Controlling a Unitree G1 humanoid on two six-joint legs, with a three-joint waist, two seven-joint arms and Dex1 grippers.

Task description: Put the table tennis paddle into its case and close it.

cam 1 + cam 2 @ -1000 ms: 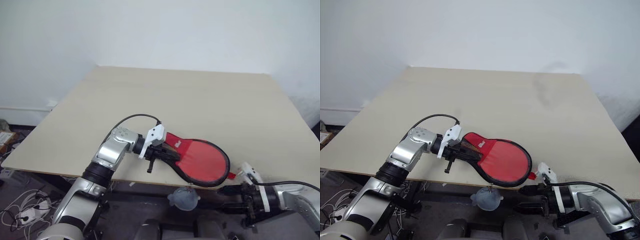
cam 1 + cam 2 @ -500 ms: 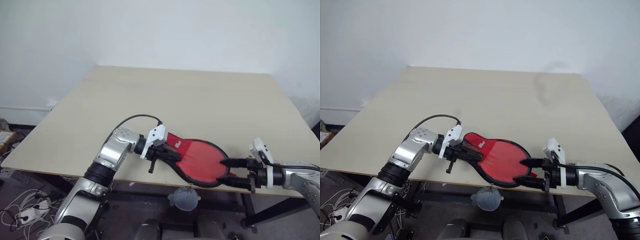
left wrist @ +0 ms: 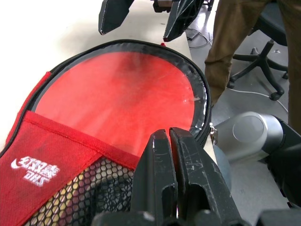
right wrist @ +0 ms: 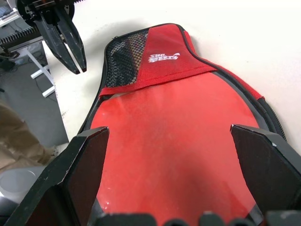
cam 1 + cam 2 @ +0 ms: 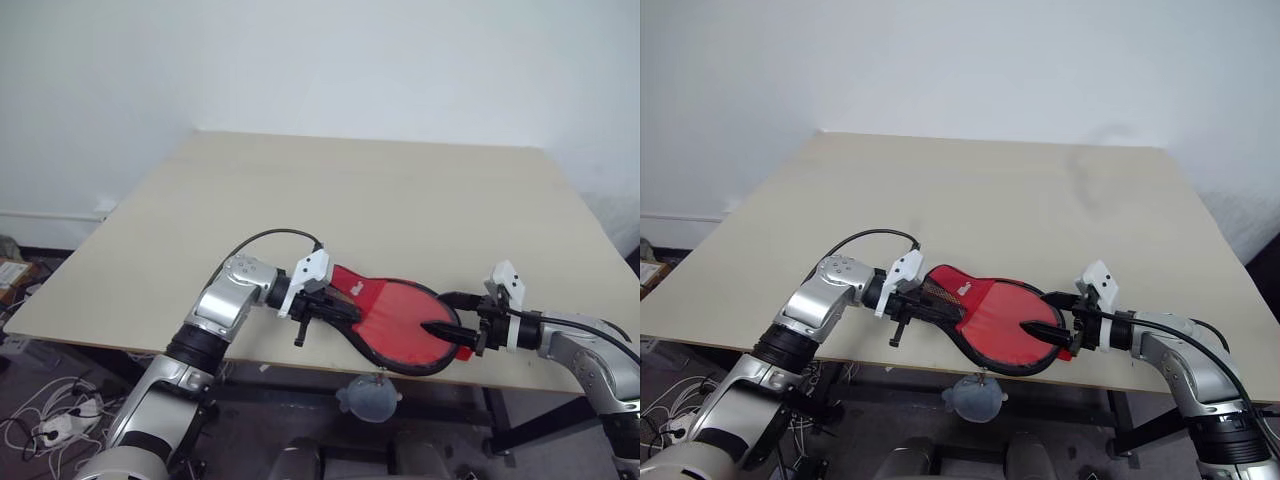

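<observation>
The case [image 5: 400, 325] lay at the worktop's [image 5: 380, 200] 6 o'clock edge, paddle [image 4: 174, 141] already inside. The left tool [image 5: 322, 310], fingers together and empty, sat by its neck, likely steadying it. The right tool [image 5: 448, 315] gaped wide over the 3 o'clock rim, probably seeking the zip.

Bright, even light — soft shadows, faint glare on clear plastic — wrist foregrounds blurred.

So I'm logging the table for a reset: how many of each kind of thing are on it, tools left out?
Case: 1
Paddle, red face seen through the case's clear side: 1
Total: 2
</observation>
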